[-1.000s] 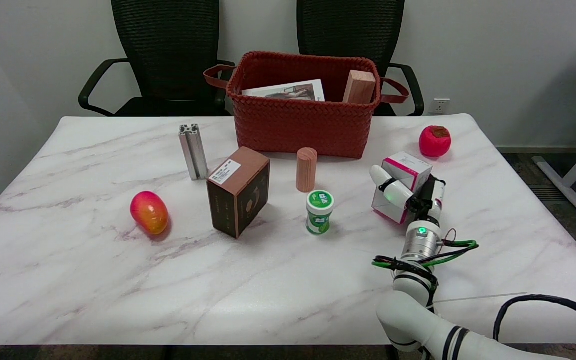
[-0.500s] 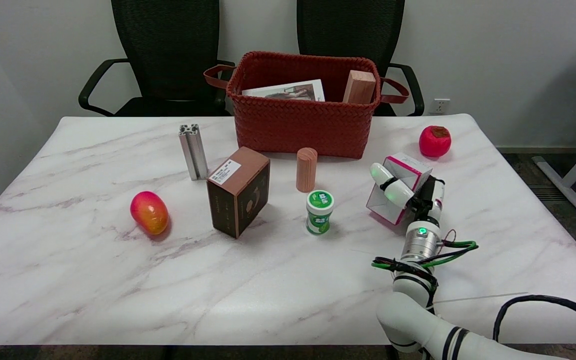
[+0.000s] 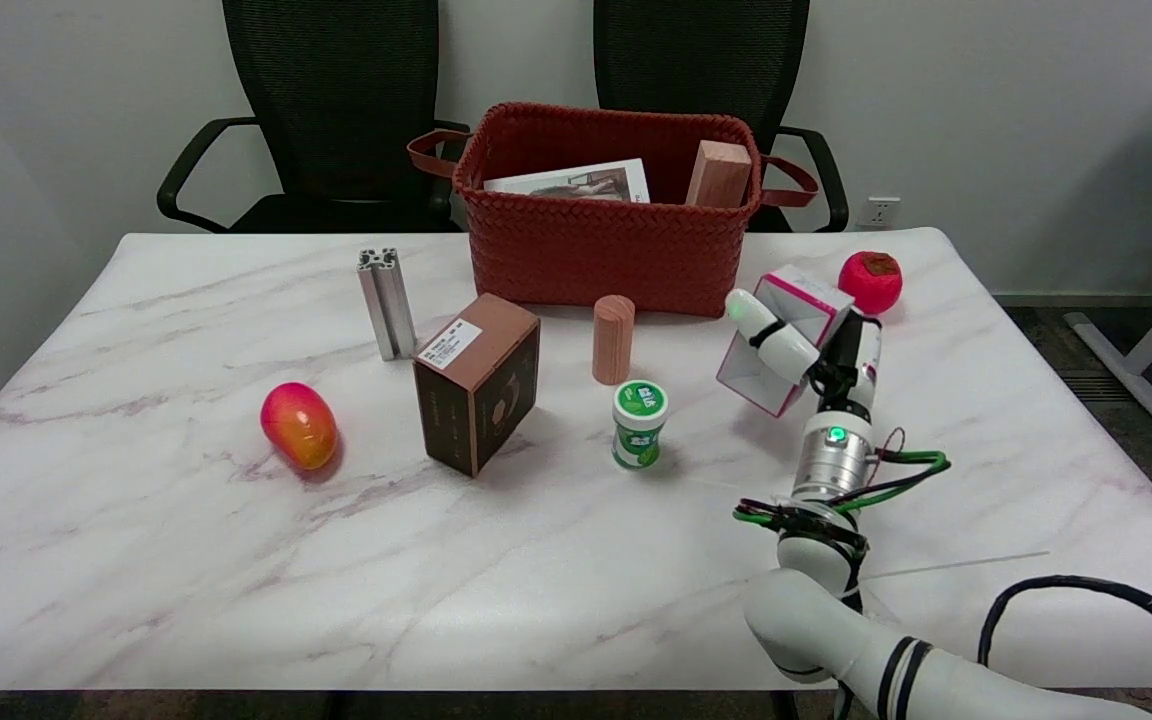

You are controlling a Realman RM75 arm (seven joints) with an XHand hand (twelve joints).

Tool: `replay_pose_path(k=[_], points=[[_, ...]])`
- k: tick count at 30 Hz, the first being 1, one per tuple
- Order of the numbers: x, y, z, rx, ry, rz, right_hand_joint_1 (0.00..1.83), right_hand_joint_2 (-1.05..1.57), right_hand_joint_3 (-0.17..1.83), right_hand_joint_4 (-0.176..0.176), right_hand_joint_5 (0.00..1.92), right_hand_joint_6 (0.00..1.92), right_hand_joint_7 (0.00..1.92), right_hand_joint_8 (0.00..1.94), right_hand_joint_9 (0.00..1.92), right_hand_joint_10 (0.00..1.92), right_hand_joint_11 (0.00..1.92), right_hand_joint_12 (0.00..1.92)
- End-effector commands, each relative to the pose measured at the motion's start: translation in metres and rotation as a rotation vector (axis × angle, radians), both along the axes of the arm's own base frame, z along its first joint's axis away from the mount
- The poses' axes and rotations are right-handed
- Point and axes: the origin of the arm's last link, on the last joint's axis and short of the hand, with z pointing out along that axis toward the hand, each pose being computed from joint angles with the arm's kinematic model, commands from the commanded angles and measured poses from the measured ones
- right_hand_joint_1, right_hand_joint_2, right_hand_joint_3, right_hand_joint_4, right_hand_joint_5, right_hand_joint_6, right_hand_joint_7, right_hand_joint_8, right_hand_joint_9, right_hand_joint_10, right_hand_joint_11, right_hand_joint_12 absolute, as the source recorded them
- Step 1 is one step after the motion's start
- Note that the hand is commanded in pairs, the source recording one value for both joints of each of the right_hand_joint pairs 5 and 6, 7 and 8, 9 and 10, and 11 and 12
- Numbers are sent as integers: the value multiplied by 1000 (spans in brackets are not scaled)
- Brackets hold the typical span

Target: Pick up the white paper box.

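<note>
The white paper box (image 3: 771, 372) has pink edges and hangs tilted above the table at the right, clear of the marble with its shadow below. My right hand (image 3: 808, 352) grips it, a white finger (image 3: 768, 330) lying across its front face and the rest of the hand behind it. The white arm reaches up from the lower right corner.
A red persimmon-like fruit (image 3: 871, 281) sits just behind the box. A green-lidded cup (image 3: 640, 424), a wooden cylinder (image 3: 613, 339), a brown box (image 3: 477, 382), a metal profile (image 3: 386, 303) and a mango (image 3: 298, 425) stand to the left. The red woven basket (image 3: 601, 255) is at the back.
The hand has lifted the white box off the table and carried it up and slightly away from me; the box now tilts more. Other objects stayed put.
</note>
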Motion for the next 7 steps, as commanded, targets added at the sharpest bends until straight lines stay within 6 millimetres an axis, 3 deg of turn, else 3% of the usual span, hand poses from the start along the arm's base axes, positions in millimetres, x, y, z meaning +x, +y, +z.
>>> replay_pose_path(k=[1,7], points=[[74,-38,-13,66,150,201,1159,826,235,0,1429,1429,1536,1536,1385,1385,1264,1264],[107,-60,-15,129,224,213,1162,813,343,0,1456,1456,1558,1558,1423,1423,1301,1301]])
